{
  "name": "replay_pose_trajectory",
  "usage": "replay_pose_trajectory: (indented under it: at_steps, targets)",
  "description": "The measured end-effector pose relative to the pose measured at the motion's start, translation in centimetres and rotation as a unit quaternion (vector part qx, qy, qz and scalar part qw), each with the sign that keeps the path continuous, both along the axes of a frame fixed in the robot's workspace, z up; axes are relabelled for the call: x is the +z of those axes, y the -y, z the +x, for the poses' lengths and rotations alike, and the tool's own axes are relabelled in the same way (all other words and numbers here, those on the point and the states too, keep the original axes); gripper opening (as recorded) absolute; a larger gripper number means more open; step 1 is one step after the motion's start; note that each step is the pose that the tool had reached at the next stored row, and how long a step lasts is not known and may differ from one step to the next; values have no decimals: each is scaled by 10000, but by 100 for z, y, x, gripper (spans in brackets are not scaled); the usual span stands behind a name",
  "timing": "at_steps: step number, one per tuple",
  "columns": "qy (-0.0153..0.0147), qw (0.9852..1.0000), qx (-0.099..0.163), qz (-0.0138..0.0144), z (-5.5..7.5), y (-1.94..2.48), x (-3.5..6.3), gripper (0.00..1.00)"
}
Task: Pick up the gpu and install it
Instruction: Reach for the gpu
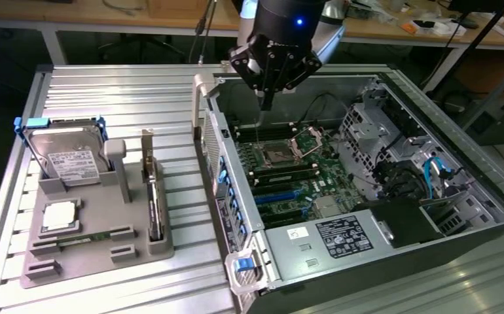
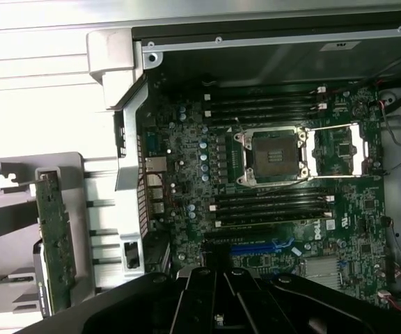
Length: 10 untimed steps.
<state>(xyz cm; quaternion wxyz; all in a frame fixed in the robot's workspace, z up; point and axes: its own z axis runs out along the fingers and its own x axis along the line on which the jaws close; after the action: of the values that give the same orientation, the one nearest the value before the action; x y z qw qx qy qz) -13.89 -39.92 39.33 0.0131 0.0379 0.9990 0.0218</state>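
In the exterior view, the gpu [image 1: 154, 199] stands on its long edge in a slot of the grey holder [image 1: 51, 265]. The holder rests on the slatted metal surface [image 1: 129, 98], to the exterior view's left of the open computer case [image 1: 461, 196]. The gripper [image 1: 267, 103] hangs over the motherboard [image 1: 291, 173], well apart from the card, its fingers pressed together and holding nothing.

The card looks light, stiff and fragile, a thin board with bare parts. Its free upper edge seems the safest hold, away from the bare parts. A hard drive [image 1: 71, 157] stands in the same holder, further to the exterior view's left, with a grey post [image 1: 121, 167] between them. The case's side wall [image 1: 226, 190] rises between holder and motherboard and would have to be cleared.

In the wrist view, the gpu [image 2: 54, 236] shows as a green strip outside the case wall. The empty, closed gripper [image 2: 216, 285] sits over the board near a blue expansion slot [image 2: 256, 247], with the processor socket [image 2: 273, 156] beyond.
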Motion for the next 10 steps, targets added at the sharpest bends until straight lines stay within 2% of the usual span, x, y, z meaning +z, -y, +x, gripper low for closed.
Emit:
replay_pose_trajectory:
  at_steps: [10]
  targets:
    - [0, 10000, 0, 6, -67, 7, 0, 11]
